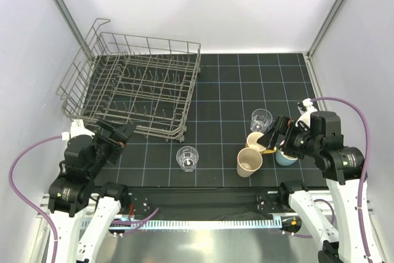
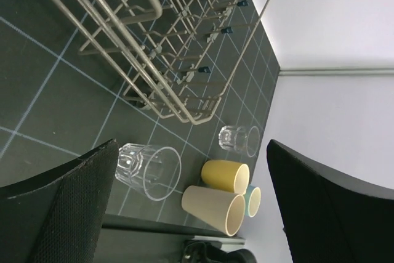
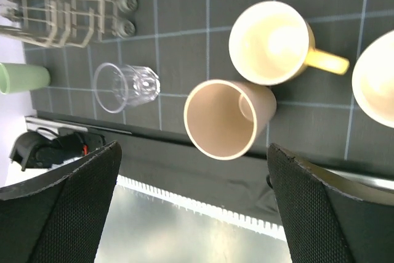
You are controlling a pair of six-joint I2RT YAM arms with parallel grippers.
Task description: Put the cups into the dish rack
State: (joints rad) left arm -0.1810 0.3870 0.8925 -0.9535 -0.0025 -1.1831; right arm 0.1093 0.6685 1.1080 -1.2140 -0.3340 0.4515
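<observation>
The grey wire dish rack [image 1: 141, 90] stands at the back left and holds no cups. One clear tumbler [image 1: 187, 157] stands in front of it, a second [image 1: 261, 119] further right. The cream mug with yellow handle [image 1: 257, 141], the tan cup [image 1: 249, 162] and the light-blue mug [image 1: 285, 155] cluster at the right. The mint-green cup [image 3: 24, 78] shows only in the right wrist view, standing near the rack's corner. My left gripper [image 1: 116, 133] is open and empty at the rack's near-left corner. My right gripper [image 1: 278, 133] is open and empty above the cluster.
The left wrist view shows the rack's near rim [image 2: 154, 41], the near tumbler [image 2: 148, 169] and the tan cup [image 2: 212, 209]. The right wrist view shows the tan cup [image 3: 225, 118] and the cream mug [image 3: 271, 41]. White walls enclose the mat.
</observation>
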